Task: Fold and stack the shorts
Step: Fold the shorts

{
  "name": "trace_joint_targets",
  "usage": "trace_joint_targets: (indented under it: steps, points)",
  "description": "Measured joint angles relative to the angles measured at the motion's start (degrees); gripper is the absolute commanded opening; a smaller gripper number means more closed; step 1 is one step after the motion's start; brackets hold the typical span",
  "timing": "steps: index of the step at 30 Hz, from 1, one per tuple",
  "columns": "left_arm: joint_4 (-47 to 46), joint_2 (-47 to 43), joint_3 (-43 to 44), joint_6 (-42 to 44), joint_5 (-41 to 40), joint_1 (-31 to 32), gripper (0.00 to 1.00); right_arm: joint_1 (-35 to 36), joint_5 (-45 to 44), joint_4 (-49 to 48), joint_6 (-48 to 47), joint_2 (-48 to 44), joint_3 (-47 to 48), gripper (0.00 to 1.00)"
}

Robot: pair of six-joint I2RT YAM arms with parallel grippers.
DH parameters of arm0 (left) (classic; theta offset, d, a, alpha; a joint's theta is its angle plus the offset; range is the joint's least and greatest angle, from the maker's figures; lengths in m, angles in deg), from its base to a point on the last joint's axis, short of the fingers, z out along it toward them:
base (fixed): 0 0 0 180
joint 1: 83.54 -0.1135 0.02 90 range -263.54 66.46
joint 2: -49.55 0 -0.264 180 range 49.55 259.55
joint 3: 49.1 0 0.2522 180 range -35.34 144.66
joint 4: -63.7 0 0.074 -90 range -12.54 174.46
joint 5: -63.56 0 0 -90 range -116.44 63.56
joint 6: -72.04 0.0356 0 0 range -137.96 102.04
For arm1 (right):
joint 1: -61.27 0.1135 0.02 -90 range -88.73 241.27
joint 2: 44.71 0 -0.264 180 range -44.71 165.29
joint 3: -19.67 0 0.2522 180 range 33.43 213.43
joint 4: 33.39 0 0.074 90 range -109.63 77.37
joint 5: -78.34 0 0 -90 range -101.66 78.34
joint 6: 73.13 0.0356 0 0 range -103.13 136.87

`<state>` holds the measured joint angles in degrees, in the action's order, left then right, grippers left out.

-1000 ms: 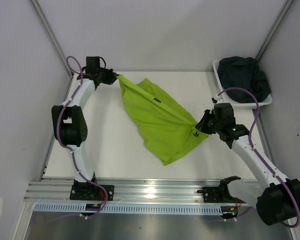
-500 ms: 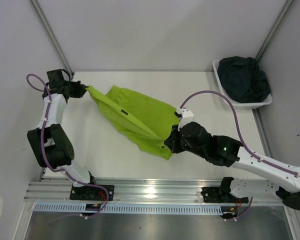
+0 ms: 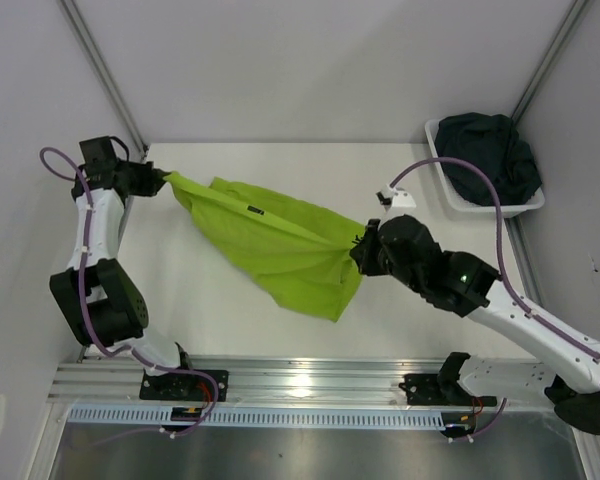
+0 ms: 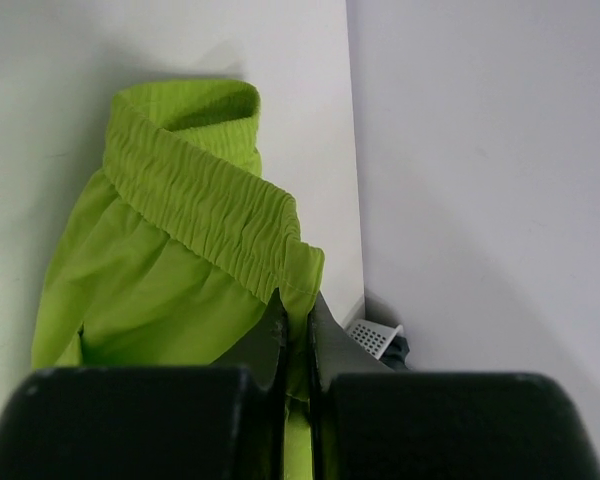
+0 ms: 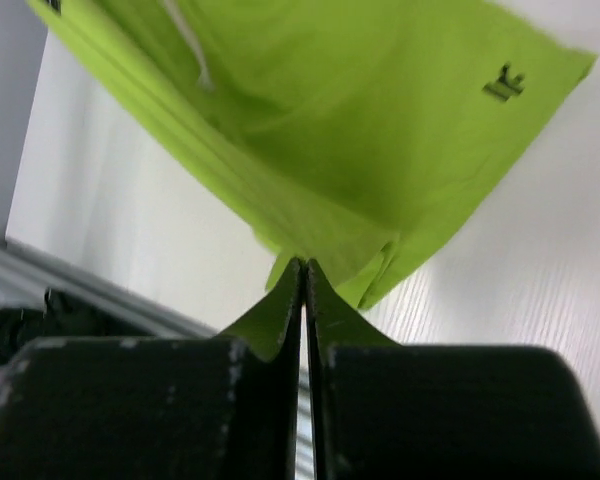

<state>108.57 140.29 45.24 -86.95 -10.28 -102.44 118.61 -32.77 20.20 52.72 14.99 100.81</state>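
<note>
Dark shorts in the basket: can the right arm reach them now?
Probably not yet: the right gripper is shut on the lime green shorts, stretched across to the left gripper. Nothing stands between it and the basket with the dark shorts, so after release the way looks free.

Two pairs of shorts in all: one lime green pair and one dark pair. One white basket. One table, with one metal rail along the near edge. Two arms, a left arm and a right arm, each with one gripper: the left gripper, the right gripper. Two black fingers on each gripper, four together. Two small dark marks on the green cloth.
</note>
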Motion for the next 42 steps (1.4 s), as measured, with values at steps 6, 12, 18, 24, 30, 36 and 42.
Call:
trace_joint_targets:
  steps: [6, 12, 18, 24, 30, 36, 42]
  points:
    - [-1.84, 4.24, 4.26, -1.11, 0.76, 1.88, 0.0, -13.33, 6.34, -0.04, -3.69, 0.37, 0.04, 0.0]
    - [-4.48, 7.87, 5.77, -3.3, -0.7, 3.34, 0.0, -23.41, 12.2, -0.59, -6.8, 2.16, -0.22, 0.0]
    - [-6.73, 11.76, 9.31, -4.57, -0.74, 6.19, 0.0, -27.56, 18.99, -3.63, -9.46, 5.31, -2.6, 0.26]
    - [-7.08, 12.85, 9.64, -4.57, -1.05, 6.67, 0.0, -27.45, 27.08, -10.75, -14.23, 11.47, -6.75, 0.5]
    - [-7.19, 12.85, 9.64, -4.52, -1.46, 6.62, 0.0, -28.06, 34.05, -17.81, -18.18, 21.97, -5.62, 0.52]
    - [-7.85, 12.85, 9.64, -4.44, -1.55, 6.62, 0.0, -32.13, 41.9, -25.9, -16.74, 34.16, -1.86, 0.5]
    - [-9.01, 12.87, 9.4, -4.37, -1.49, 6.62, 0.0, -34.05, 45.77, -33.83, -11.63, 44.15, -1.01, 0.5]
